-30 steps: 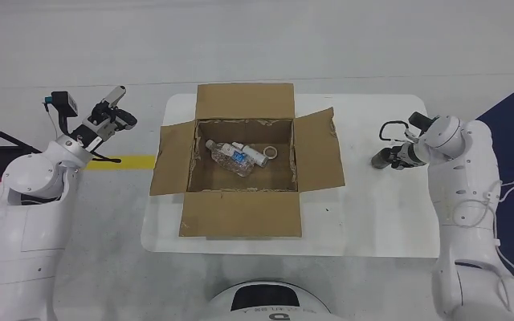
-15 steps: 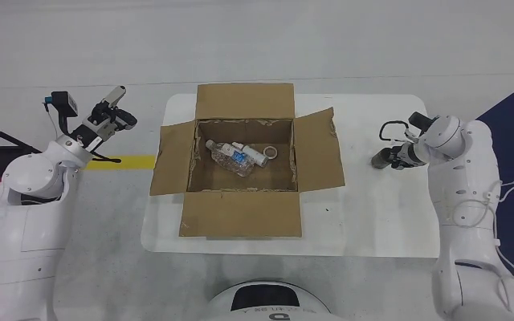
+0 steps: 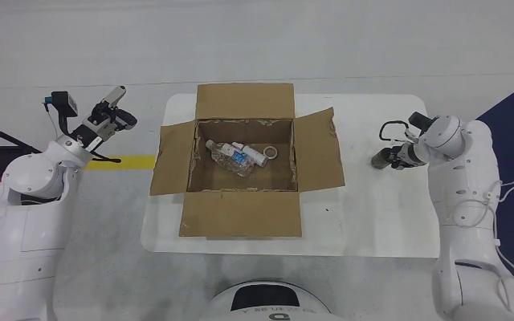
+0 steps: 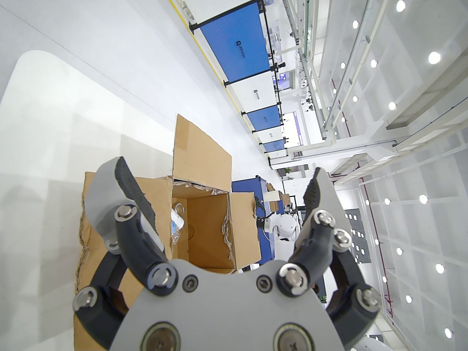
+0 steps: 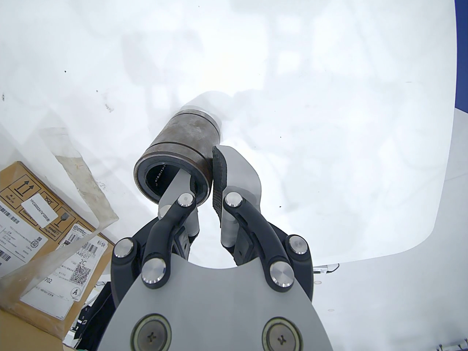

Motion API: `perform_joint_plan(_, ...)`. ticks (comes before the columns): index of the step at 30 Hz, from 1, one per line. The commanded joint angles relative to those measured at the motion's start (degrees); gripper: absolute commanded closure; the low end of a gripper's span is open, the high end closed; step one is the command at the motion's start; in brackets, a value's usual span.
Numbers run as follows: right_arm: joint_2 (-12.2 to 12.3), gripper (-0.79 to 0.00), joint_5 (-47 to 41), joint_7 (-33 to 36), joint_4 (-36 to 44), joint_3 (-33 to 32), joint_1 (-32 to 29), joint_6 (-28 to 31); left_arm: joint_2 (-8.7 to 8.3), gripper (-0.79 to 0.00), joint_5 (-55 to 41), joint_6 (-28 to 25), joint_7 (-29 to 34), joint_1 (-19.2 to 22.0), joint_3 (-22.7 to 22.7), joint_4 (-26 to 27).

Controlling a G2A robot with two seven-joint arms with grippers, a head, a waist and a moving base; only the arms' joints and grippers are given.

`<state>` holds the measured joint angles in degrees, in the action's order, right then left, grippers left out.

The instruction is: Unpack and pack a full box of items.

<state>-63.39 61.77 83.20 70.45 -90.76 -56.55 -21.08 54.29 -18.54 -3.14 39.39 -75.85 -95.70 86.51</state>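
Observation:
An open cardboard box stands mid-table with all flaps spread; inside lie a clear plastic bottle, a white tube and a small tape ring. My right gripper is over the table right of the box, shut on a dark metal cylinder: one finger goes inside its bore, the other finger's pad presses the outer wall. The cylinder's far end rests on or just above the tabletop. My left gripper is held open off the table's left side, facing the box, with nothing in it.
The white table has bare room right of the box and along its front edge. A box flap with labels shows beside the right gripper. A yellow floor line runs left of the table.

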Motion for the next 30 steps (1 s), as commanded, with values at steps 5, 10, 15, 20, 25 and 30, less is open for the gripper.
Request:
perform_joint_plan(5, -0.04, -0.785, -0.47, -1.63, 0.02, -0.05, -0.58, 0.37, 0.0, -0.785, 0.0, 0.0, 0.0, 0.01, 0.0, 0.0)
perform_joint_plan(10, 0.18, -0.785, -2.09, -3.51, 1.36, -1.12, -2.59, 1.93, 0.0, -0.785, 0.0, 0.0, 0.0, 0.01, 0.0, 0.0)
perform_joint_plan(15, 0.4, -0.785, -2.46, -3.37, 2.36, -1.34, -3.25, 2.52, 0.0, -0.785, 0.0, 0.0, 0.0, 0.01, 0.0, 0.0)
perform_joint_plan(20, 0.84, -0.785, -4.71, -3.99, 6.46, -4.16, -5.4, 3.17, 0.0, -0.785, 0.0, 0.0, 0.0, 0.01, 0.0, 0.0)
perform_joint_plan(25, 1.63, -0.785, -11.94, -3.79, 15.5, -11.69, -10.92, 6.61, 0.0, -0.785, 0.0, 0.0, 0.0, 0.01, 0.0, 0.0)
perform_joint_plan(30, 2.13, -0.785, -27.32, 0.08, 21.72, -17.52, -15.32, 18.79, 0.0, -0.785, 0.0, 0.0, 0.0, 0.01, 0.0, 0.0)
